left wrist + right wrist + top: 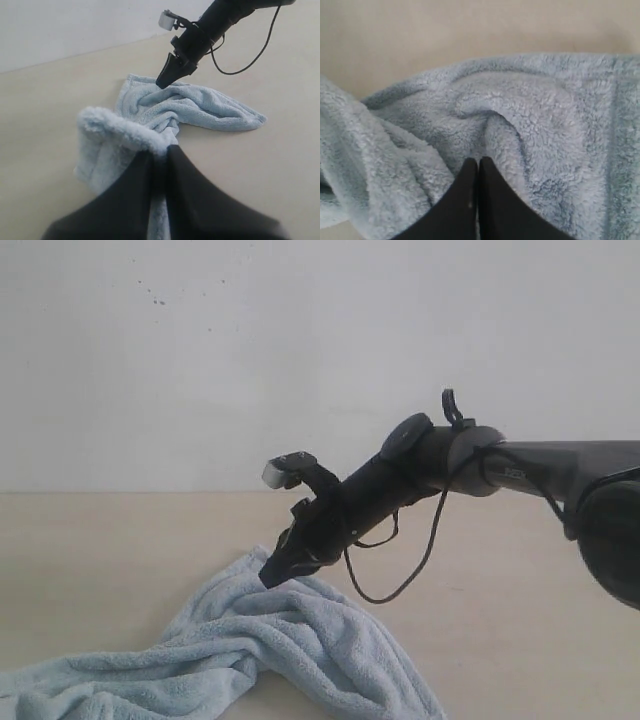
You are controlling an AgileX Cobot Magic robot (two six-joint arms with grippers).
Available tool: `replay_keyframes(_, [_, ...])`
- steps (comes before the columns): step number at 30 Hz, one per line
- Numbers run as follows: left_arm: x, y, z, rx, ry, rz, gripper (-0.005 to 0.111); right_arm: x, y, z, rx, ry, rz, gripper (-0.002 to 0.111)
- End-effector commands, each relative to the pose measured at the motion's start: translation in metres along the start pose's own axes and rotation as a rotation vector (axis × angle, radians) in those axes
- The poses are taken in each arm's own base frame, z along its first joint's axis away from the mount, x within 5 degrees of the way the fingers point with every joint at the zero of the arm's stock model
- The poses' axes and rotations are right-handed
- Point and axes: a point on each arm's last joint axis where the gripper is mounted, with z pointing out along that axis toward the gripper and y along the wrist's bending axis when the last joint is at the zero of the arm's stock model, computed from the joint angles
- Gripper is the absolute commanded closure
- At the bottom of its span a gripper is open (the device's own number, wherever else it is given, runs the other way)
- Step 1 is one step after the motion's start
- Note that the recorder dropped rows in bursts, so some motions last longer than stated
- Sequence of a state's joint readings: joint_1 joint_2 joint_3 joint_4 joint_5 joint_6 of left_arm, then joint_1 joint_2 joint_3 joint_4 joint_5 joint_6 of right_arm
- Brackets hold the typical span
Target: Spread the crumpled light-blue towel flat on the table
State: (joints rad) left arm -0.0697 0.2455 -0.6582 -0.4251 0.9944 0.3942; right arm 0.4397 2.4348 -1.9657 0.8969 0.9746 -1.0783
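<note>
Two hands on the crumpled towel [300, 640] lying on the desk [100, 540]: your left hand [159, 155] pinches a lifted fold, your right hand [272, 575], pressed together, touches a ridge, likely to stretch it flat.

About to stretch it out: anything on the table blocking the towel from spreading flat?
Nothing visible: the table around the towel is bare. The left tool and right tool are both on the towel itself.

left jaws: pinching raised towel [200, 107] fold | right jaws: tip on towel
</note>
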Motion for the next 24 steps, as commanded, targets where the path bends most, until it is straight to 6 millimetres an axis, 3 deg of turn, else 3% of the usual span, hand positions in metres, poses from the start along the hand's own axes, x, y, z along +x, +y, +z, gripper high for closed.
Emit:
replay_keyframes(1, [0.001, -0.002, 0.0, 0.016, 0.001, 0.0, 0.098, 0.013, -0.009, 0.016, -0.009, 0.022, 0.032, 0.108])
replay_keyframes(5, [0.001, -0.002, 0.0, 0.016, 0.001, 0.0, 0.098, 0.024, -0.018, 0.022, 0.057, 0.087, 0.065, 0.108])
replay_keyframes(11, [0.001, -0.002, 0.0, 0.016, 0.001, 0.0, 0.098, 0.049, -0.045, 0.004, 0.224, 0.266, 0.132, 0.108])
replay_keyframes(14, [0.001, -0.001, 0.0, 0.014, 0.0, 0.001, 0.098, 0.07, -0.062, -0.014, 0.207, 0.309, 0.222, 0.108])
replay_keyframes(20, [0.001, -0.001, 0.0, 0.013, -0.002, 0.009, 0.098, 0.132, -0.094, -0.067, 0.147, 0.353, 0.468, 0.108])
replay_keyframes(24, [0.001, -0.001, 0.0, 0.013, -0.002, 0.013, 0.098, 0.152, -0.101, -0.108, 0.159, 0.302, 0.563, 0.108])
